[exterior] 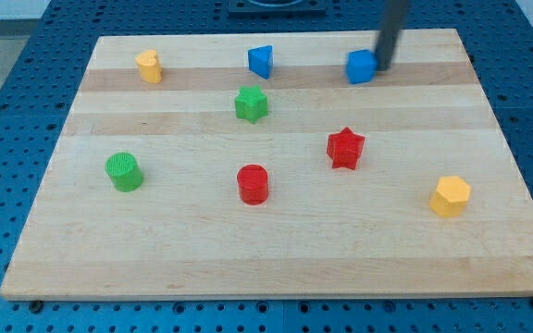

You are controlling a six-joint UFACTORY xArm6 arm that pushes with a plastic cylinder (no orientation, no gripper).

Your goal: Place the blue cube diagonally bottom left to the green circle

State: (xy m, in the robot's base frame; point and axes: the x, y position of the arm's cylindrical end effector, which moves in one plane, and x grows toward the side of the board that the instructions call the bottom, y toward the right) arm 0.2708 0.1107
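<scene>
– Where is the blue cube (362, 67)?

– Near the wooden counter's (276, 250) top edge, right of centre. My tip (380, 67) touches its right side.

– And the green circle (124, 172)?

– Far off, toward the view's lower left (a green star (251, 104) lies between them).

– Any claw?

– None shows; only a dark rod, holding nothing.

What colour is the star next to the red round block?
Red star, clear in the camera view.

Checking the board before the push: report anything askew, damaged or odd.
Nothing stands out. All eight blocks sit upright and apart on the wooden board. My tip rests against the blue cube, on its right; the green circle is untouched.
</scene>
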